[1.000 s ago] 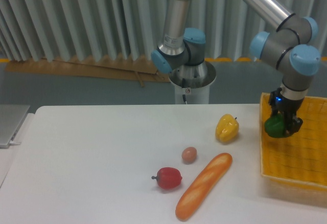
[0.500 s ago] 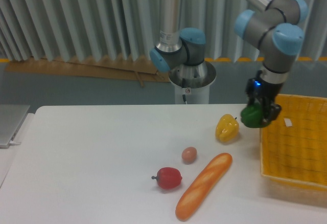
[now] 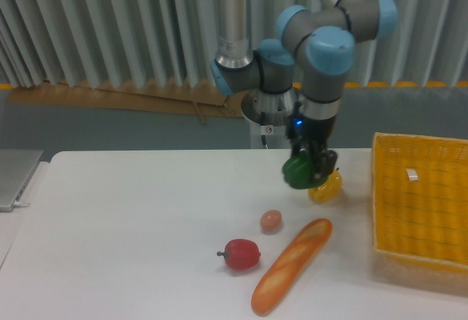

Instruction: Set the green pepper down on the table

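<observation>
Items listed from the left, each placed against the bread loaf [image 3: 292, 265] on the table [image 3: 131, 225]. Red pepper [image 3: 241, 253]: just left of the loaf's lower end. Egg [image 3: 271, 221]: left of its upper end. Green pepper [image 3: 297, 173]: carried above and behind the loaf, clear of the tabletop, apparently for setting down. Gripper [image 3: 310, 168]: closed around the green pepper. Yellow pepper [image 3: 327, 188]: directly behind, partly hidden. Yellow basket [image 3: 420, 210]: right of the loaf.

Left of the small brown egg [image 3: 271, 221] the white matte tabletop [image 3: 131, 232] lies bare; red pepper [image 3: 242, 253], long baguette [image 3: 291, 265] and yellow pepper [image 3: 327, 187] crowd near it.
</observation>
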`<state>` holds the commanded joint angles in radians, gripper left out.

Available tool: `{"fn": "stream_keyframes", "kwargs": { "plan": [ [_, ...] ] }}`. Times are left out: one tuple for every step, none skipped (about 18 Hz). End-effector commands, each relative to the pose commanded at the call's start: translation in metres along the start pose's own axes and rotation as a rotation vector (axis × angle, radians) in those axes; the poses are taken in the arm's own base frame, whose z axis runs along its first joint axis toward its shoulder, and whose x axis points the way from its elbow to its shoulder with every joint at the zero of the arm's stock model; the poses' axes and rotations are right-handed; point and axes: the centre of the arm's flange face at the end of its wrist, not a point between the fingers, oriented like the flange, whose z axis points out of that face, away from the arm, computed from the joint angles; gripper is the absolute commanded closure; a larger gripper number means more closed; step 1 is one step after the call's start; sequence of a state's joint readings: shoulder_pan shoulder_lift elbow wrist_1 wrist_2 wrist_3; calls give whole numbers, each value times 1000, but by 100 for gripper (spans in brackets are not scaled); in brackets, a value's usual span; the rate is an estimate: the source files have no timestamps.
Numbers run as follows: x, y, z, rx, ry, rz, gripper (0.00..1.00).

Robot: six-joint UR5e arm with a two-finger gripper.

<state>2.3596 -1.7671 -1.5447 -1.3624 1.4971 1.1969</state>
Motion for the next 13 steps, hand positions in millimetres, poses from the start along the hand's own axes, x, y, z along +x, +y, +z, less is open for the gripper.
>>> {"fn": "stream_keyframes", "kwargs": {
  "plan": [
    [8, -14, 1, -9, -10, 0, 54],
    [17, -26, 6, -25, -7, 7, 54],
    [26, -37, 10, -43, -9, 16, 54],
    [36, -48, 13, -56, -4, 27, 54],
    [45, -53, 16, -64, 25, 34, 54],
    [57, -52, 27, -94, 83, 50, 54],
    [65, -51, 29, -111, 119, 56, 54],
    [67, -50, 29, -113, 132, 55, 54],
    [74, -58, 30, -101, 141, 68, 54],
    [85, -68, 33, -87, 157, 83, 54],
    [90, -73, 34, -84, 166, 91, 54],
    [98, -77, 36, -89, 182, 100, 54],
    [105, -83, 38, -88, 189, 104, 54]
  ]
}}
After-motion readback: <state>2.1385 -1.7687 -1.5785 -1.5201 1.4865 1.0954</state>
